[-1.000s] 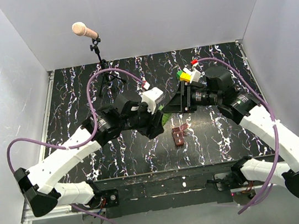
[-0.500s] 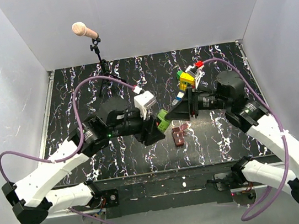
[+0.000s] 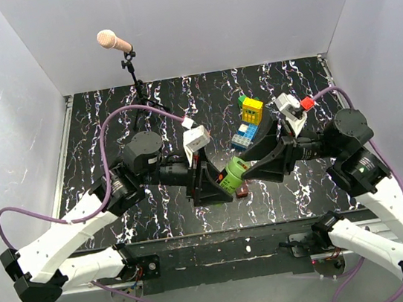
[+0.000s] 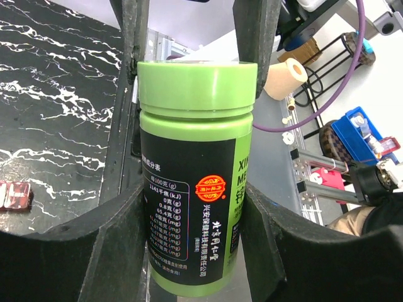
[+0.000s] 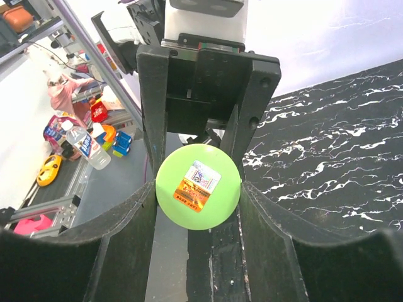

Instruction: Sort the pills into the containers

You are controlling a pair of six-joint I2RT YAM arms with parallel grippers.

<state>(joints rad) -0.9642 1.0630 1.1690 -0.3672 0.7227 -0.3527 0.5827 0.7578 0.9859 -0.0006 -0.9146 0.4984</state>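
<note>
My left gripper [image 3: 225, 182] clamps the green bottle [image 3: 231, 174] aloft at mid-table, my right gripper [image 3: 240, 165] closed on its cap [image 3: 238, 164] — left wrist shows the body pinched, right wrist the cap squeezed — so a hard twist could spin it loose.

Top cam gives me only a sliver of the red-brown box [image 3: 242, 190]; the green bottle [image 3: 230, 174] sits over the rest. Left wrist view clips the same box at the frame's left edge, so I can't tell how its lid stands. The left fingers [image 4: 116, 226] cover both flanks of the bottle's label and run out past the bottom edge. The label's fine print is too small for me to read. Right wrist view shows only the cap [image 5: 198, 186], with the body hidden behind it. The right fingers [image 5: 126, 239] touch the cap.
</note>
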